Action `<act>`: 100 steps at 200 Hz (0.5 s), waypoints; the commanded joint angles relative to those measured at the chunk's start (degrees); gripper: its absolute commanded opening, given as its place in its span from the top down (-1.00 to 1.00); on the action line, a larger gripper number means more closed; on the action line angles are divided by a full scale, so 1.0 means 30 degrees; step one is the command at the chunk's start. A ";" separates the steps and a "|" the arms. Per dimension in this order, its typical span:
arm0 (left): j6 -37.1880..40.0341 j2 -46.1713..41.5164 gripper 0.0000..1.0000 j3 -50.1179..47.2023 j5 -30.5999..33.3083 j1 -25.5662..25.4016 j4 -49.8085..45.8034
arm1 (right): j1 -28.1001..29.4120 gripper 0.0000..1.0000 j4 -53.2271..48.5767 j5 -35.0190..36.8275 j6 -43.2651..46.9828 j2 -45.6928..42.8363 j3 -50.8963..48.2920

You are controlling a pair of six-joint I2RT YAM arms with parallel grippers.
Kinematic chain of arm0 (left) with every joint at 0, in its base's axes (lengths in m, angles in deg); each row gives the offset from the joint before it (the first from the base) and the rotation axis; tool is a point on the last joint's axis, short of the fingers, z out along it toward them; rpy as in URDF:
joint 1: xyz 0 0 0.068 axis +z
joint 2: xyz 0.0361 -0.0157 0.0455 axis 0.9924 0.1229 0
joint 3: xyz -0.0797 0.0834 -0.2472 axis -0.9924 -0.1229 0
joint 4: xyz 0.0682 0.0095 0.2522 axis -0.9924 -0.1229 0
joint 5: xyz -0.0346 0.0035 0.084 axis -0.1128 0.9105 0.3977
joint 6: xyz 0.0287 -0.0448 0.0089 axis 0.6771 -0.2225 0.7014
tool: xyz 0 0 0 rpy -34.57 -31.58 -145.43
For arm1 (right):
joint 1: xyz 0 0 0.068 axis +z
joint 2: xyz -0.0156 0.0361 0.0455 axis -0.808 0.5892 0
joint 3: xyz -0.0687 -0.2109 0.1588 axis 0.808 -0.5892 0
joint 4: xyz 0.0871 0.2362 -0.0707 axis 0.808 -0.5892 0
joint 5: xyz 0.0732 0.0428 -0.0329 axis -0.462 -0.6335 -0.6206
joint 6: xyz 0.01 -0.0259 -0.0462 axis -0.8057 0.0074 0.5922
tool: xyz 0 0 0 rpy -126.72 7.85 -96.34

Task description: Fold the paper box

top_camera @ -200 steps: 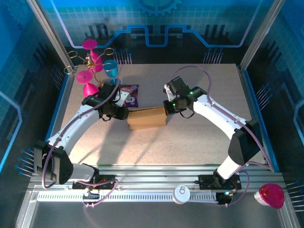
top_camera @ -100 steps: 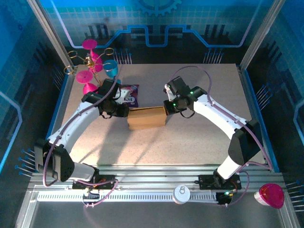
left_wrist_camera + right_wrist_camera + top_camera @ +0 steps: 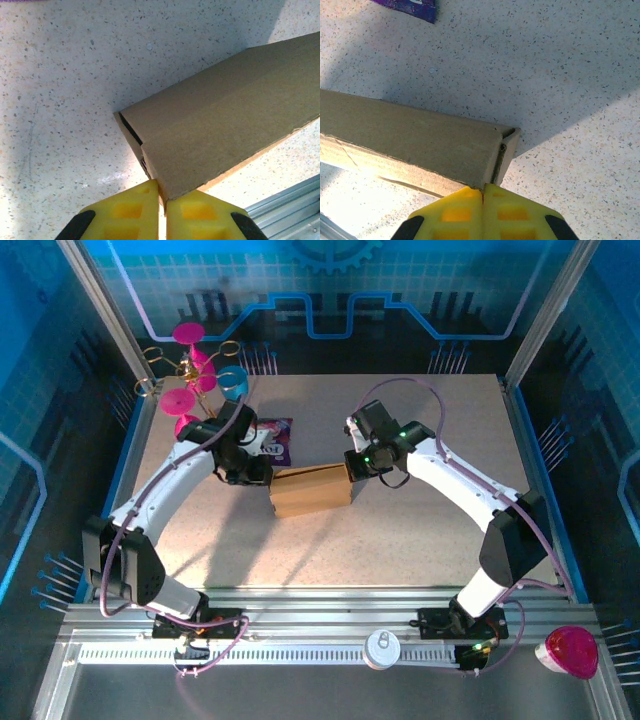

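Left tool (image 3: 162,200) has its yellow fingers drawn nearly together with the lower corner of a cardboard panel caught in the slit between them, so it reads as clamped on the paper box (image 3: 310,490) at the box's 9 o'clock end. Right tool (image 3: 482,192) sits at the opposite, 3 o'clock end with its fingers pressed flat against each other just under the box's corner; whether a thin edge of cardboard is nipped there cannot be told from the right wrist view. The box lies near the middle of the worktop (image 3: 420,540), its long axis running from 9 to 3 o'clock between the two arms, with the purple snack packet (image 3: 275,440) just beyond it toward 11 o'clock, apart from it. As for progress, the folding looks well advanced. The large panels are already brought over into a long, low body rather than a flat sheet, but the top panel looks uneven and not fully shut, with a dark slit along it. Also unfinished are the ends. The left wrist view shows a dark gap where the end panels overlap without sitting flush, and the right wrist view shows the end flap standing slightly ajar from the body. Closing the top and seating or tucking those two ends seems to be the remaining work.
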 commanded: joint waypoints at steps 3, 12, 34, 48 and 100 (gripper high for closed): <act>-0.1253 0.0560 0.79 0.1079 -0.1595 0.0060 -0.0990 | -0.0106 1.00 -0.0649 -0.0312 0.0114 0.0469 0.0447; -0.1353 0.0671 0.79 0.1293 -0.1761 0.0091 -0.1136 | -0.0119 1.00 -0.0667 -0.0263 0.0116 0.0469 0.0465; -0.1658 0.0725 0.79 0.1296 -0.2040 0.0128 -0.1169 | -0.0088 1.00 -0.0671 -0.0242 0.0117 0.0477 0.0493; -0.1883 0.0736 0.80 0.1160 -0.2215 0.0115 -0.1073 | -0.0098 1.00 -0.0668 -0.0302 0.0114 0.0528 0.0496; -0.1976 0.0232 0.82 0.0102 -0.1931 0.0117 -0.0108 | -0.0121 1.00 -0.0583 -0.0273 0.0055 0.0528 0.0411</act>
